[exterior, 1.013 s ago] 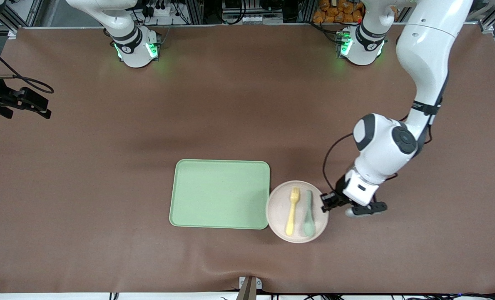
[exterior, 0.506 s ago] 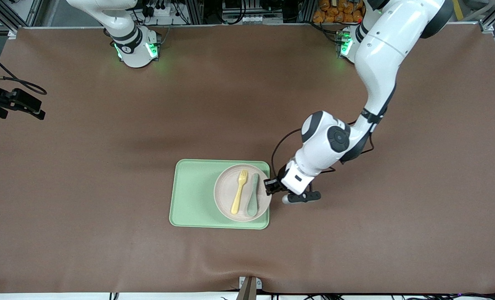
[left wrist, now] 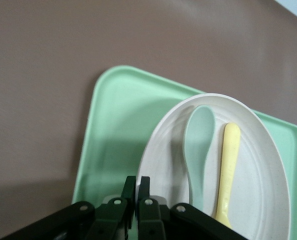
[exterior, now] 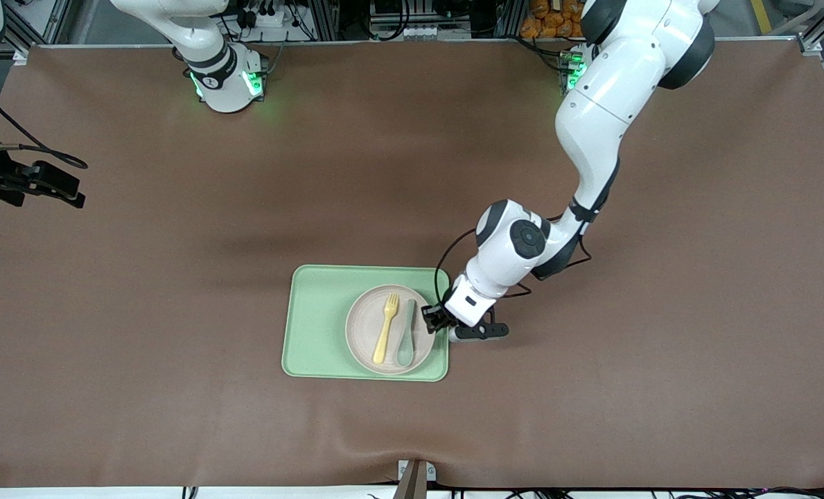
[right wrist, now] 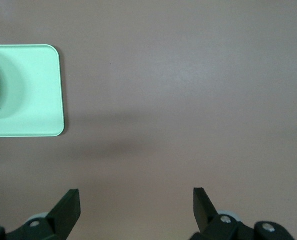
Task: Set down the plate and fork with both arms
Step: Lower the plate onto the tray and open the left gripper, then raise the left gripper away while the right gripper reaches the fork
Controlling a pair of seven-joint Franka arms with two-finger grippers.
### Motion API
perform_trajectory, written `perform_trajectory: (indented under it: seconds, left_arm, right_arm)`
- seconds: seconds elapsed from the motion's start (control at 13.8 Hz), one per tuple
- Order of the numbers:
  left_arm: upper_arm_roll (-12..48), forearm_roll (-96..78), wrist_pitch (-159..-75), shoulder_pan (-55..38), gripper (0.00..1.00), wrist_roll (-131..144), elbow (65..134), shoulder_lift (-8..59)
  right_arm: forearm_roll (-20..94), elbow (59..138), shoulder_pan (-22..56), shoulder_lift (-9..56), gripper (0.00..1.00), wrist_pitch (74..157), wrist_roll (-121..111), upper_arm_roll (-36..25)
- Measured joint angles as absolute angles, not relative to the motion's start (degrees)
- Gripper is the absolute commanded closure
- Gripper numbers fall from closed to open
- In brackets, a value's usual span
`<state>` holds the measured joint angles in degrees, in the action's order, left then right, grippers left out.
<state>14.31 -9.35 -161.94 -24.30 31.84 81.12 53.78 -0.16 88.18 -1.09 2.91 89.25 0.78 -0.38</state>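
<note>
Plate (exterior: 388, 330) sits on the green tray (exterior: 318, 326), toward the left arm's end of it, carrying the fork (exterior: 386, 328) and a grey-green spoon (exterior: 406, 334). Left gripper (exterior: 431, 319) has its jaws clenched on the plate's rim (placing step, judged nearly complete). Next: release and lift clear. Right gripper (right wrist: 136, 210) waits over bare surface (exterior: 141, 277), jaws spread.

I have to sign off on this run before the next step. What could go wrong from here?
The left gripper is shut on the plate rim, over the green tray. A tilt could slide the loose fork and spoon off the plate. The plate sits toward the tray's end by the left arm, so it could catch that rim. The right gripper waits open.
</note>
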Motion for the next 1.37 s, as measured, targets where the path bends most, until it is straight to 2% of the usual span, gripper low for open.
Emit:
perform_trajectory:
  seconds: [0.36, 0.8, 0.87, 0.94, 1.01, 1.37]
  left_arm:
    - [13.8, -9.3, -164.4, -26.7, 1.00, 31.8, 81.0, 55.0]
    - [13.0, -9.3, -167.3, -28.1, 1.00, 32.0, 81.0, 56.7]
    - [12.4, -9.3, -167.4, -28.4, 0.73, 32.5, 81.0, 56.7]
    - [11.8, -9.3, -167.5, -28.8, 0.07, 33.3, 80.9, 56.7]
    - [11.3, -9.3, -167.5, -29.1, 0.00, 34.6, 80.8, 56.7]
    - [10.8, -9.4, -168.4, -29.3, 0.00, 38.6, 79.4, 55.7]
  right_arm:
    - [-0.1, 88.2, -1.1, 4.4, 0.00, 90.0, 0.8, -0.2]
    - [0.2, 88.2, 1.5, 9.7, 0.00, 96.4, 0.8, 0.4]
    - [0.2, 88.2, 2.5, 10.7, 0.00, 98.1, 0.9, 0.5]
    - [0.2, 88.2, 3.2, 11.6, 0.00, 99.2, 1.1, 0.5]
    - [0.3, 88.2, 3.6, 12.3, 0.00, 100.2, 1.1, 0.5]
    - [2.9, 88.2, 7.0, 15.5, 0.00, 102.9, 10.1, 0.7]
